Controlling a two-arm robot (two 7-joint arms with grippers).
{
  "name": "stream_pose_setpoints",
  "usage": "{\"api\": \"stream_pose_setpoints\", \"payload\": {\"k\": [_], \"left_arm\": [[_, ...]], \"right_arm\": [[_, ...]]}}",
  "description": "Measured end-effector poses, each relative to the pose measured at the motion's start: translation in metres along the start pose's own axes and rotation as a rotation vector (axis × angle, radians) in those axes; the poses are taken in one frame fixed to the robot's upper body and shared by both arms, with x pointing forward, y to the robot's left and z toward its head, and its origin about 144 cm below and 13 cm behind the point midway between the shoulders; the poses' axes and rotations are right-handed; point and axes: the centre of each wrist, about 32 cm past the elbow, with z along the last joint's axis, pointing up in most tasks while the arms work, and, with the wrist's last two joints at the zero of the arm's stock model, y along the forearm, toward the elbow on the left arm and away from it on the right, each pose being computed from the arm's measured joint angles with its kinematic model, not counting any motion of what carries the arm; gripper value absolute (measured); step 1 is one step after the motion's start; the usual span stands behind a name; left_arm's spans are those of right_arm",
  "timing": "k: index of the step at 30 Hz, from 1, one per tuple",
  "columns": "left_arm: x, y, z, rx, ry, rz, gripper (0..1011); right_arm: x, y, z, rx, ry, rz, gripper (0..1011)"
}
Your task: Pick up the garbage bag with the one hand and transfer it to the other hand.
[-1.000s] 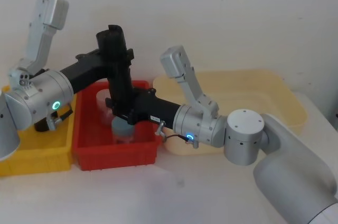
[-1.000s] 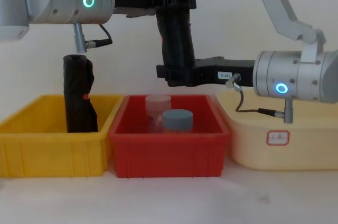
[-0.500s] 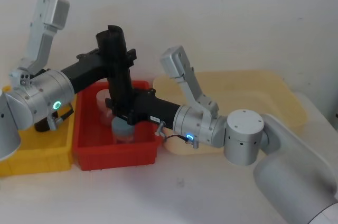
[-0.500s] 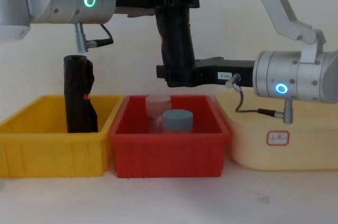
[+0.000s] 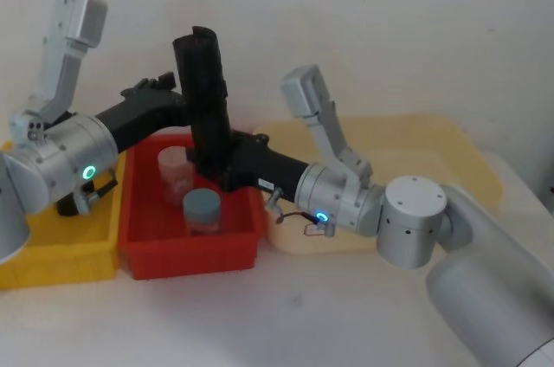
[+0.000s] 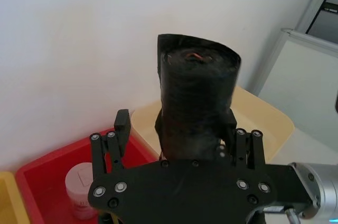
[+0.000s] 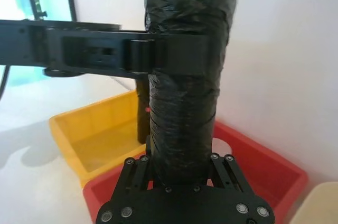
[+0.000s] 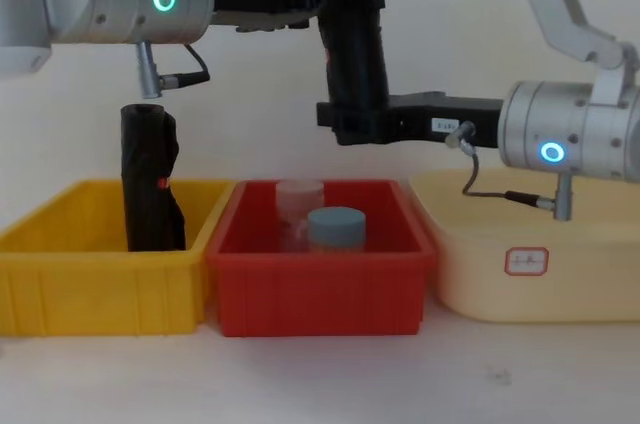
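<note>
L gripper: spread wide round garbage bag top.
R gripper: bag clamped below.
Left: L withdrawal, prob.

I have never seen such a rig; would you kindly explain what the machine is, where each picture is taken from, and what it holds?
It is a two-armed robot, each arm ending in a two-finger gripper. One camera looks down from its head, one looks across the table from its chest, and one sits on each wrist. The right gripper, blue-lit, clamps the lower part of the garbage bag above the red bin. The left gripper, green-lit, is open around it higher up. The red bin holds a clear jar and a grey-lidded jar, the yellow bin a second black roll; a cream tub stands alongside.
</note>
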Motion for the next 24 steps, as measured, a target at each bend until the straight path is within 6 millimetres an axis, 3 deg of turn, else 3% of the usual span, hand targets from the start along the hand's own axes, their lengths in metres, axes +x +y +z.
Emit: {"api": "stream_pose_setpoints", "payload": {"k": [24], "left_arm": [[0.007, 0.038, 0.01, -0.04, 0.105, 0.05, 1000]], "right_arm": [[0.033, -0.03, 0.005, -0.029, 0.008, -0.188, 458]]}}
